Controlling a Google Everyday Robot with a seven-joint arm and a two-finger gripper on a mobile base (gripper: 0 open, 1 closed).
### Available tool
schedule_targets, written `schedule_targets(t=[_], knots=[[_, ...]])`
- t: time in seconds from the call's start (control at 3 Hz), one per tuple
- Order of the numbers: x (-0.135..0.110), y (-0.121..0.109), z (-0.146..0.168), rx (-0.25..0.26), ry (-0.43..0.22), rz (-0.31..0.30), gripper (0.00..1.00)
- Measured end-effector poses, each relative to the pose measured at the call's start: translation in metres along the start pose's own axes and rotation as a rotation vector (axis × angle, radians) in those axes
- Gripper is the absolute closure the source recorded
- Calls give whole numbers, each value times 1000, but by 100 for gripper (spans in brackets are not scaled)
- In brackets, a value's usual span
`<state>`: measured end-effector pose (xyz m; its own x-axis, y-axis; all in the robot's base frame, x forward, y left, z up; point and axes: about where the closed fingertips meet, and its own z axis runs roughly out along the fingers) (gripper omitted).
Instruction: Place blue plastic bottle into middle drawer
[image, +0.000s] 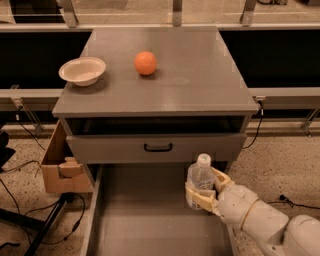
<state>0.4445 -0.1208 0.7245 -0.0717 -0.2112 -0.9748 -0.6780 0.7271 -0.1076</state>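
Note:
The blue plastic bottle (200, 182), clear with a white cap, stands upright over the right rear part of the open middle drawer (150, 220). My gripper (204, 191) is shut on the bottle, its tan fingers (200, 201) wrapped around the bottle's lower body, with the white arm reaching in from the lower right. Whether the bottle's base touches the drawer floor is hidden by the fingers.
A gray cabinet top (200, 85) holds an orange (145, 63) and a white bowl (82, 70). A closed drawer front with a black handle (158, 147) sits above the open drawer. A cardboard box (61, 167) and cables lie on the floor at the left.

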Motion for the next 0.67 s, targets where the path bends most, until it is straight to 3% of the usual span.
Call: schedule_targets(t=[0.33, 0.67], knots=[[67, 31, 33, 44, -10, 81, 100], [69, 31, 37, 40, -10, 80, 100]])
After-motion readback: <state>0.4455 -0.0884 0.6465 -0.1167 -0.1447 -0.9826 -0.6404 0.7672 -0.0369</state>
